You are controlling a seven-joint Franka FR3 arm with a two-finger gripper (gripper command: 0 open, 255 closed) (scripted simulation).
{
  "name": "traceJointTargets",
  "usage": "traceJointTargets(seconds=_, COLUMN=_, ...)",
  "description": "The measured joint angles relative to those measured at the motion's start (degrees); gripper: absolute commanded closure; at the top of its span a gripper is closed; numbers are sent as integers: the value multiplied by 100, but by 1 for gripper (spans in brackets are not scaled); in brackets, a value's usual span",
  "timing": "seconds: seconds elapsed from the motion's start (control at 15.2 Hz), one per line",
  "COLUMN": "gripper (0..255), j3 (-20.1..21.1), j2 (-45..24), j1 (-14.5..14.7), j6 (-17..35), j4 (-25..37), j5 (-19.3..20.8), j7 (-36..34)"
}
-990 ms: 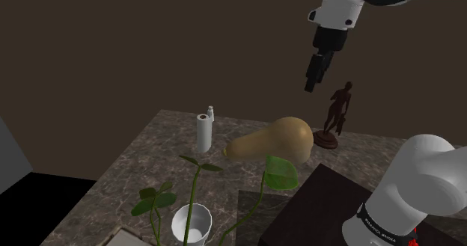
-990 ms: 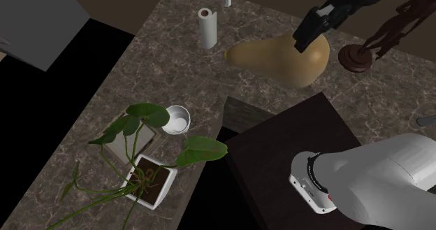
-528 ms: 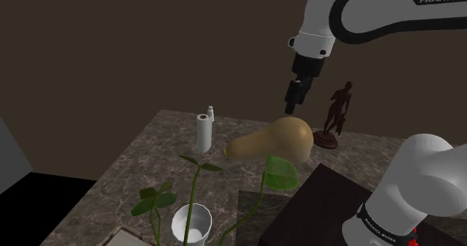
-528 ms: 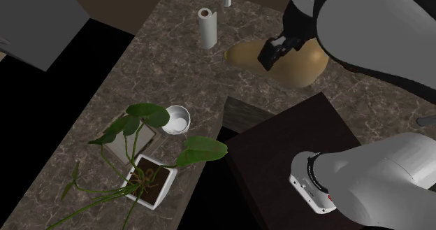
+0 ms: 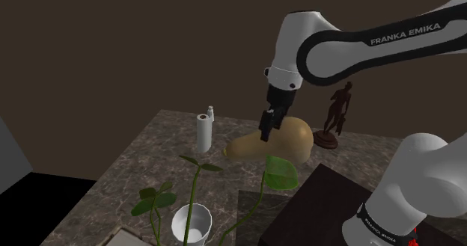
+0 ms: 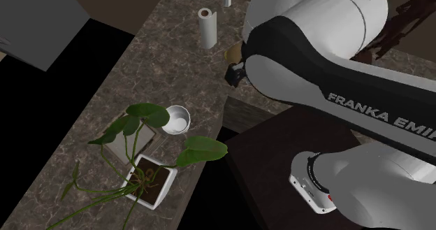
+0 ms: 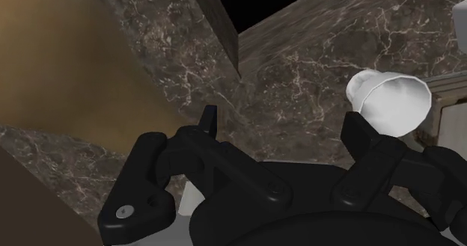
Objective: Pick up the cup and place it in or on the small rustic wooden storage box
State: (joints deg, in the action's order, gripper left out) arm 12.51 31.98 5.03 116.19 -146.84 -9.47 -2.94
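White cup point(image 5: 191, 226) well apart from tool point(image 5: 266, 130); tool spread, gripping nothing.

text: FRANKA EMIKA | on: arm point(image 5: 359, 54) | views: shoulder; second exterior (cut off)

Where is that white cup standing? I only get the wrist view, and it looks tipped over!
Observer: It is upright. In the shoulder view the cup stands open end up on the marbled table.
Operator: Is the box near it?
Observer: Yes. In the second exterior view the shallow pale box lies right beside it, with leaves of a potted plant hanging over the box.
Operator: What's the big tan blur by my fingers?
Observer: A butternut squash lying on the table. The open gripper hangs close by it, well away from the cup.
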Motion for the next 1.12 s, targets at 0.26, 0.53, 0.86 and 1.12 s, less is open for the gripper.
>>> traceJointTargets(seconds=0.26, gripper=0, j3=261, j2=-678, j1=121, j6=755, j4=-61, j5=-202, j7=-192)
traceJointTargets(seconds=0.53, gripper=0, j3=496, j2=-1384, j1=228, j6=1512, j4=-96, j5=-352, j7=-351)
traceJointTargets(seconds=0.86, gripper=0, j3=816, j2=-2601, j1=320, j6=2431, j4=241, j5=-309, j7=-701)
traceJointTargets(seconds=1.12, gripper=0, j3=959, j2=-3452, j1=422, j6=3031, j4=507, j5=-156, j7=-979)
